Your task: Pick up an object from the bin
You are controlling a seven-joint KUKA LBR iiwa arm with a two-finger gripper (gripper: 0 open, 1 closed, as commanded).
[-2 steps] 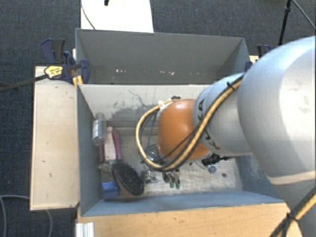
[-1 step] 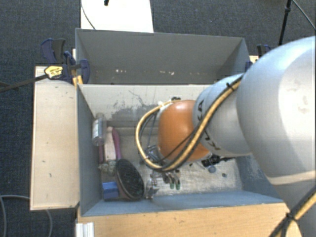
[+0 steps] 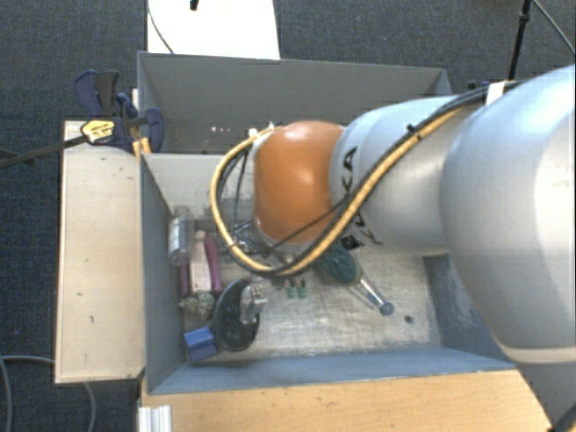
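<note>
I am looking down past the arm's orange cover [image 3: 292, 183] and its looped cables [image 3: 219, 207], which are blocking much of the grey bin's [image 3: 297, 88] middle. The gripper [image 3: 256, 297] is hanging left of centre in the frame, against a black round disc [image 3: 232, 322] near the bin's lower left corner. Whether it is spread or closed I cannot tell. A small blue piece [image 3: 199, 341] is lying just beside the disc. A clear bottle [image 3: 177, 238] and a pink tube [image 3: 213, 264] are lying along the left wall. Small green bits [image 3: 294, 287] and a green-headed tool [image 3: 342, 265] are sitting to the right.
</note>
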